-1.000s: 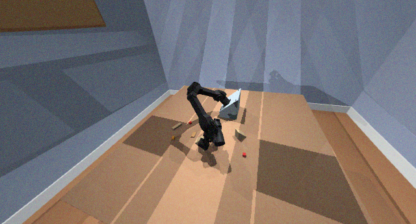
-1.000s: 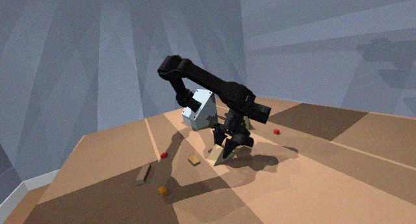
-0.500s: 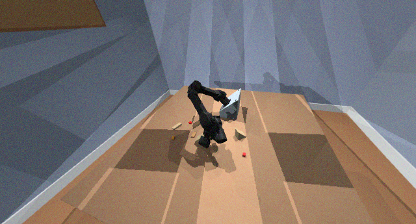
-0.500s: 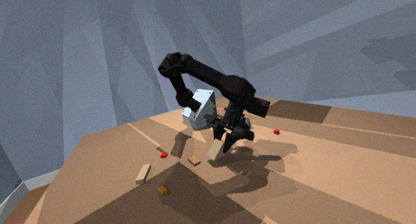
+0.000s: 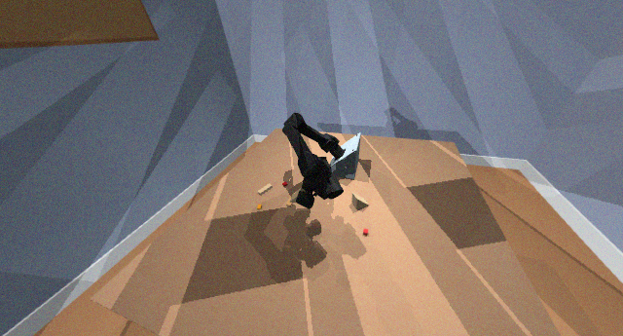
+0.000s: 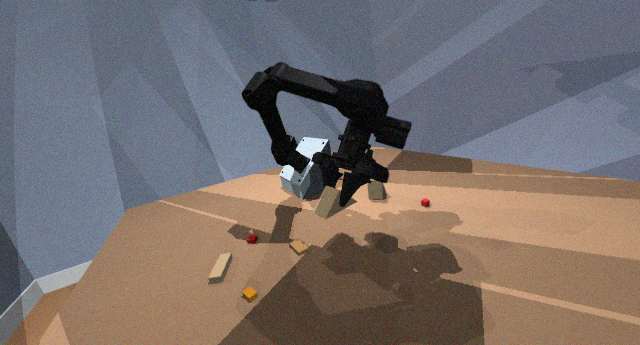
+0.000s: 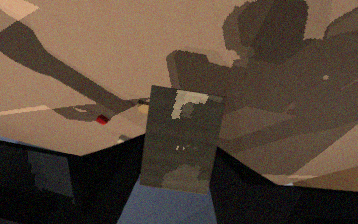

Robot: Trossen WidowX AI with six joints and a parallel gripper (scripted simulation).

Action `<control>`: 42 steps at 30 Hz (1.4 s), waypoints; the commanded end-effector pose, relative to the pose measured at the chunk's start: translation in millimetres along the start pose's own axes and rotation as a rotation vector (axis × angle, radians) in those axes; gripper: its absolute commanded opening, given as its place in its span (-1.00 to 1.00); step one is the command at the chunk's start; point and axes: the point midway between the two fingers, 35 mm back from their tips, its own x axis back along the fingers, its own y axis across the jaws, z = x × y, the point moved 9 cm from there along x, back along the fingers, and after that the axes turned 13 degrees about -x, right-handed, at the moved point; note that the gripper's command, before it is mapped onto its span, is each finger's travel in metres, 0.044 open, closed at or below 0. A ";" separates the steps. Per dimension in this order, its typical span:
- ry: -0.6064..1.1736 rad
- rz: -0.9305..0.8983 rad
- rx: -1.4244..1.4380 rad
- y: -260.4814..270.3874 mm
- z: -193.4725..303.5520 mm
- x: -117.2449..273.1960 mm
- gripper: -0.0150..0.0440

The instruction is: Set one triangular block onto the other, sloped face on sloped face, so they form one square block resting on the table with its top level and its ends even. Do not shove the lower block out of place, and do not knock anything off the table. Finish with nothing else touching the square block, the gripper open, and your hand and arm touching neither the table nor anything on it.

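At lower left in the exterior view, a pale bar (image 5: 265, 189) (image 6: 220, 268) and an orange cube (image 5: 259, 206) (image 6: 250, 294) lie on the table (image 5: 389, 287) (image 6: 550, 225). At centre, the gripper (image 6: 336, 197) (image 7: 178, 142) is closed on a triangular block (image 6: 327, 202) (image 7: 182, 142), apparently lifted. Right of it, the other triangular block (image 5: 359, 202) (image 6: 376, 190) rests on the table. Best carry the held one high, turn its slope downward, match ends, then lower gently, without shoving.

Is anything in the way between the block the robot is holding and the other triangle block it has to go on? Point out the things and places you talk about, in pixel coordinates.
Nothing visible stands between the held block (image 6: 327, 202) (image 7: 182, 145) and the other triangular block (image 5: 359, 202) (image 6: 376, 191). The nearby red cube (image 5: 365, 232) (image 6: 425, 202) sits off to the side.
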 end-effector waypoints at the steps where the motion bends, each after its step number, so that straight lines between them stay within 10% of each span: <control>1: -0.008 0.004 -0.013 -1.2 7.8 7.6 -0.49; 42: -0.141 -0.165 -1.246 1.4 28.5 -1.6 -0.49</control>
